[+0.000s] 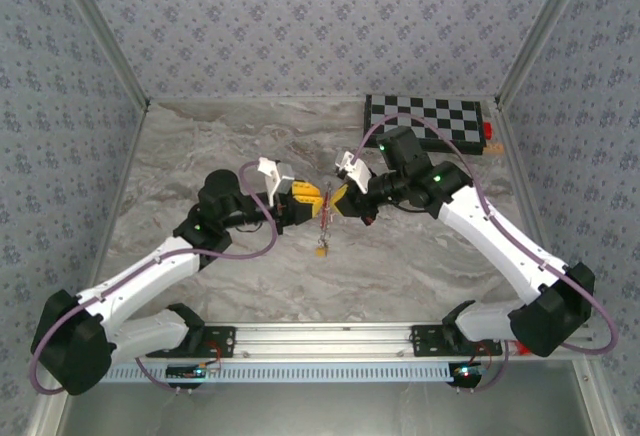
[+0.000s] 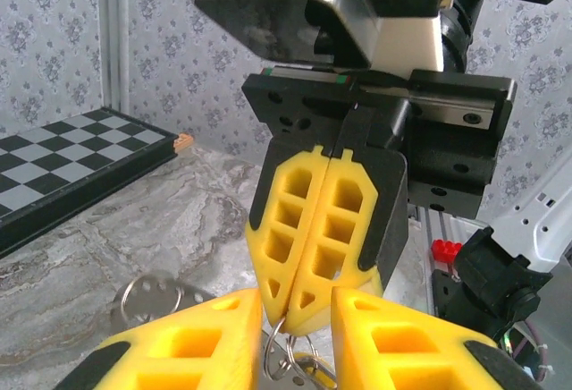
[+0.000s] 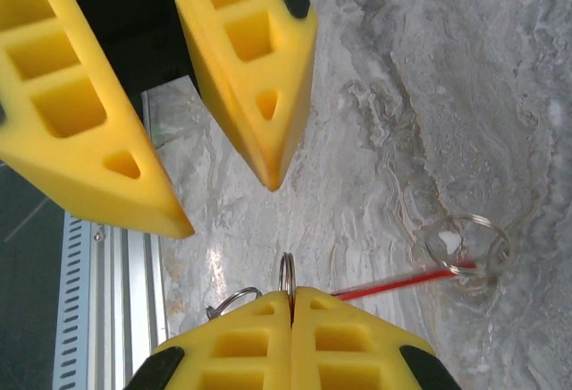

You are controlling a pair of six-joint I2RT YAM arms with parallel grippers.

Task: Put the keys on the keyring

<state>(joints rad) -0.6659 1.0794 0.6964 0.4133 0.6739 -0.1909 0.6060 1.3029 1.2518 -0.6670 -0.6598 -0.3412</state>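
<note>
My right gripper [image 3: 290, 296] is shut on the grey metal part of the keyring [image 3: 286, 274], which I see edge-on between its tips. A thin red part [image 3: 402, 281] runs from there toward a small metal ring [image 3: 469, 245] low over the marble. In the top view the red strand [image 1: 323, 221] hangs below the meeting grippers, with an orange-tan key [image 1: 320, 250] at its lower end. My left gripper [image 2: 297, 341] is open, its fingers either side of the right gripper [image 2: 290, 314] tips and the ring [image 2: 275, 341]. A yellow key head [image 2: 320, 372] peeks out below.
A black-and-white checkerboard [image 1: 425, 121] lies at the back right of the marble table [image 1: 200, 156], with a red brick [image 1: 488, 134] by its edge. Another red brick [image 2: 447, 251] sits near the aluminium rail [image 1: 320, 336]. Patterned walls close in three sides.
</note>
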